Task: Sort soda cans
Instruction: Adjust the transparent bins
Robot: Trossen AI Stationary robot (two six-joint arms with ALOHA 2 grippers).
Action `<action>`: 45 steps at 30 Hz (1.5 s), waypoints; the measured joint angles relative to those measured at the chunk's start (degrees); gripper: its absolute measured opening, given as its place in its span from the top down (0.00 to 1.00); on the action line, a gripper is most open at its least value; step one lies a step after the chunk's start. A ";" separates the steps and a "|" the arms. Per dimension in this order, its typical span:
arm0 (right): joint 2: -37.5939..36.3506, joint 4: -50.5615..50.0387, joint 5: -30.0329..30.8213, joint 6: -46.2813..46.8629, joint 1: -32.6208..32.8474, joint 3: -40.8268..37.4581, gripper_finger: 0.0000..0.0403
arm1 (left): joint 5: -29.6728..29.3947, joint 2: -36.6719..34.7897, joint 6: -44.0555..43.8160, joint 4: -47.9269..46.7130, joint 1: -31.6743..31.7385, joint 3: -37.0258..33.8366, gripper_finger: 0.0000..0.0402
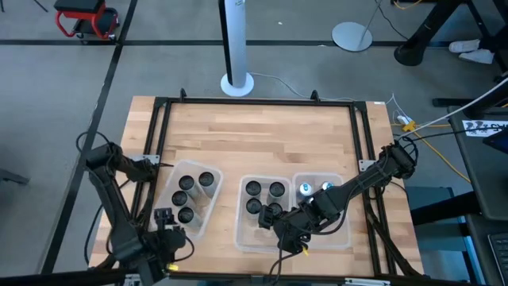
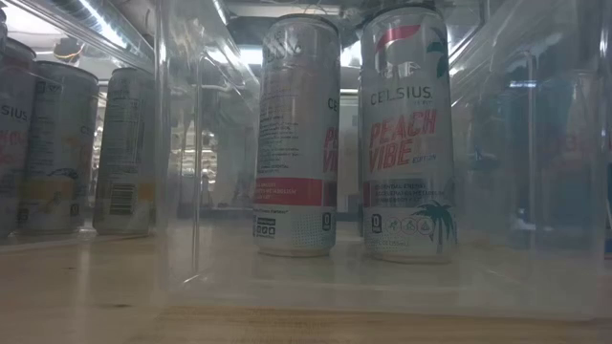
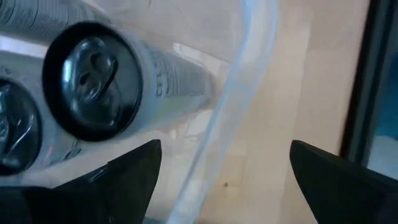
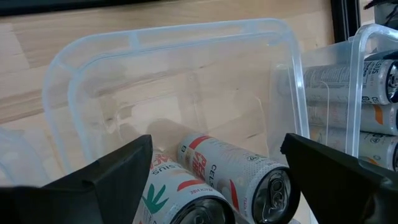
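Right gripper (image 1: 290,230), fingers apart, hovers over middle bin (image 1: 243,238), keeping still. Left gripper (image 1: 168,230) apart, beside left bin (image 1: 208,205).

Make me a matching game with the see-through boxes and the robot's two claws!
Things:
1. left bin
2. right bin
3. left gripper
4. right gripper

Places and states:
a. open, over the front of the middle bin
b. holds silver-topped cans
c. open, by the left bin's front corner
d. shows only dark-topped cans

Pairs: 1-d, 2-b, 3-c, 4-a
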 joint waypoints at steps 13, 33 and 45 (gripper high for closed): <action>-0.09 -0.01 0.02 -0.04 0.00 0.02 0.10 | 2.17 2.01 10.51 2.96 3.18 0.00 0.61; -0.09 -0.07 0.98 -0.09 0.00 0.02 0.10 | 2.04 2.01 19.51 11.29 9.60 0.02 0.91; -0.09 -0.09 1.01 -0.09 0.00 0.02 0.10 | 0.89 2.14 25.88 15.73 11.84 -0.04 0.92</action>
